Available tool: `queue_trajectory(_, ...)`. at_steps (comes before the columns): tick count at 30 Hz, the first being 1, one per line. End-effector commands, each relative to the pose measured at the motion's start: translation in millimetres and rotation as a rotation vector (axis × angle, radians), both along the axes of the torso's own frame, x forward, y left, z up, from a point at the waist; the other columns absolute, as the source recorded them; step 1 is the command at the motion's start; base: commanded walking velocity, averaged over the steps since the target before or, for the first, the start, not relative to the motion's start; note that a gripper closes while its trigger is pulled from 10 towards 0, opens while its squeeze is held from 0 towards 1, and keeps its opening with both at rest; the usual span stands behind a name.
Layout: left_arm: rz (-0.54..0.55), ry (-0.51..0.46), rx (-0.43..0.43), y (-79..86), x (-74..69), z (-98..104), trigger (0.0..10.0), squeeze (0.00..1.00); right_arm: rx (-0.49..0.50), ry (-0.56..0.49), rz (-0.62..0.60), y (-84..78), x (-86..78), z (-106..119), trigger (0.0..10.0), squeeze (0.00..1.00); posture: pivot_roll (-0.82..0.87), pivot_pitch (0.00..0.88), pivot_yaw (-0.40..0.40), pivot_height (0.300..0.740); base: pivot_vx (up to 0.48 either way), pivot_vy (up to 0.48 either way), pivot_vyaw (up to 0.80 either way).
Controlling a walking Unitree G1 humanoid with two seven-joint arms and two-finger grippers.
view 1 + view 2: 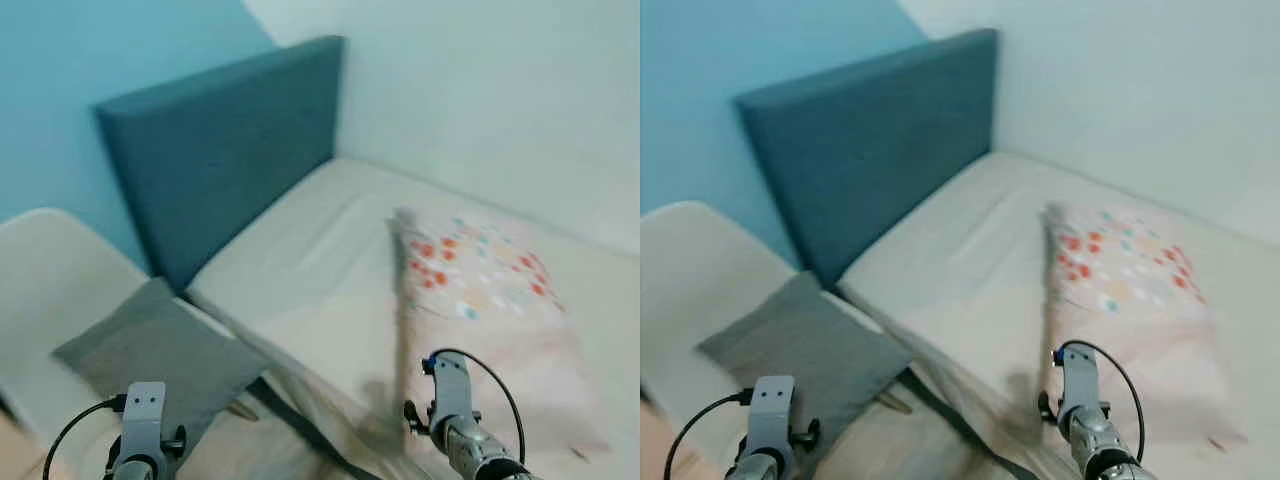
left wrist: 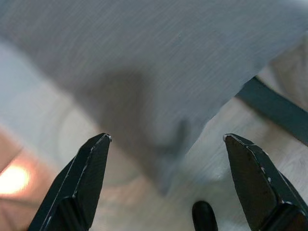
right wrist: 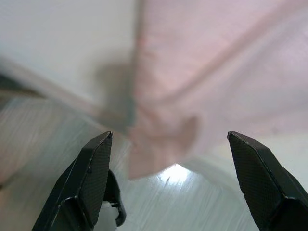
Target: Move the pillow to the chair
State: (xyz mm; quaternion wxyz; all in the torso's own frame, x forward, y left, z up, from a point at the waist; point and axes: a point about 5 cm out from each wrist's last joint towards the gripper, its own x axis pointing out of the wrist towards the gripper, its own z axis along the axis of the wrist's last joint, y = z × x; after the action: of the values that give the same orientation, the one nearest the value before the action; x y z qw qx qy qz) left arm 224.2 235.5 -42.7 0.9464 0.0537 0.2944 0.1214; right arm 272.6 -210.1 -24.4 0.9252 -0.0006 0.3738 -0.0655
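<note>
Right end effector (image 3: 168, 180) hangs wide open just short of the pink patterned pillow (image 1: 480, 300), which lies on the bed (image 1: 310, 270) beside the blue headboard (image 1: 225, 150). Left end effector (image 2: 166, 185), equally wide, hovers over the grey cushion (image 1: 160, 350). Best bet: reach deep and pinch a thick fold near the pillow's edge.

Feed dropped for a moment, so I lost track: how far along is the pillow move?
Done: nothing yet. The dotted pillow lies on the bed, not on the white chair, where a grey cushion already sits. In hand: the right hand is open and pointed at the pillow's near corner, nothing held; the left hand is open over the grey cushion. Left: grip the pillow, lift it, carry it to the chair.
</note>
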Motion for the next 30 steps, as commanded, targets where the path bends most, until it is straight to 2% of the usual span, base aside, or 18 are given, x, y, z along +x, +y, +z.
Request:
queue_trajectory(1,0.002,0.022,0.009,2.5,-4.4,-3,10.0,0.0,0.027,-0.023,-0.014,2.9,4.3,3,10.0,0.0,-0.08,0.046,-0.012,0.74,0.0,0.0,-0.79)
queue_trajectory(7,-0.004,0.03,0.009,1.4,-7.0,-5,10.0,0.0,0.043,-0.063,-0.023,3.4,12.8,11,10.0,0.0,-0.08,0.047,-0.012,0.74,0.0,0.0,-0.79)
queue_trajectory(13,-0.016,0.031,0.008,0.6,-6.7,-5,10.0,0.0,0.059,-0.086,-0.006,6.1,18.9,16,10.0,0.0,-0.08,0.045,-0.013,0.74,0.0,-0.377,-0.79)
queue_trajectory(16,-0.019,0.028,0.006,-0.3,-4.8,-4,10.0,0.0,0.066,-0.105,0.044,14.4,22.2,18,10.0,0.0,-0.09,0.042,-0.014,0.74,0.0,-0.48,-0.79)
queue_trajectory(20,-0.022,0.025,0.004,-2.0,-3.3,-3,10.0,0.0,0.081,-0.128,0.079,22.3,25.8,20,10.0,0.0,-0.09,0.035,-0.015,0.74,0.0,-0.48,0.0)
queue_trajectory(30,-0.021,0.025,0.007,-1.4,-2.8,-3,10.0,0.0,0.085,-0.157,0.091,24.5,31.4,26,10.0,0.0,-0.09,0.029,-0.014,0.74,0.0,-0.446,0.0)
